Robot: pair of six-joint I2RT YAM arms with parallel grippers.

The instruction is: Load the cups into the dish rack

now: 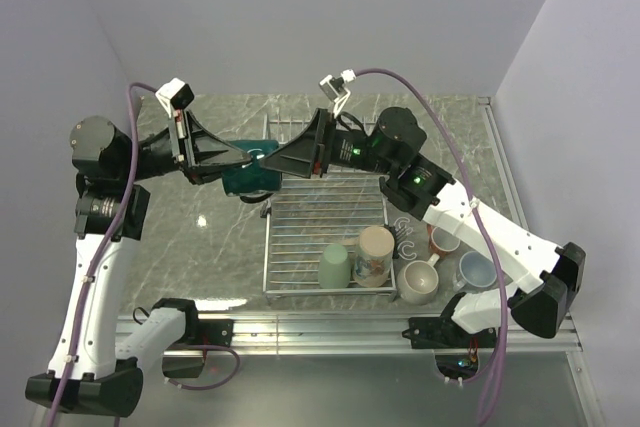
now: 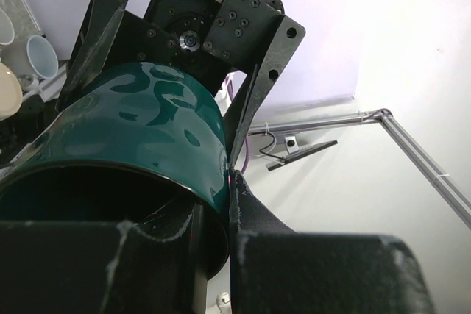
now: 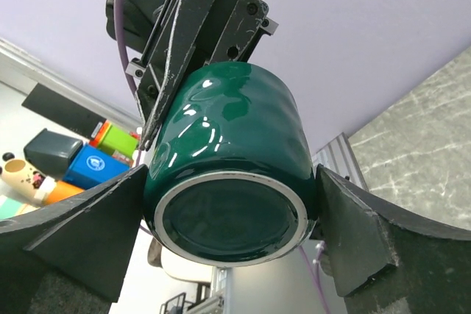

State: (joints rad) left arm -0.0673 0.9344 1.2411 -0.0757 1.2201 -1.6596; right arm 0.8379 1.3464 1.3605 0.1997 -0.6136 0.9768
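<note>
Grey marble table (image 1: 200, 237) lies below. From above, my left gripper (image 1: 222, 159) and right gripper (image 1: 287, 159) meet tip to tip, with the teal mug (image 1: 250, 177) hanging between them over the rack's (image 1: 320, 212) far-left corner.

Left wrist: the mug's mouth faces me, its wall pinched between my fingers (image 2: 309, 270).

Right wrist: its base faces me, axis straight ahead, fingers (image 3: 73, 240) seemingly pressed to both flanks. The rack sits below this gripper, so I judge it the nearer arm.

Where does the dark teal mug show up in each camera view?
Top external: dark teal mug just left of centre.
Left wrist: fills the left half, mouth toward camera.
Right wrist: centre, base toward camera.
Shared landmark: pale blue mug, lower right in top external, upper left in left wrist.
</note>
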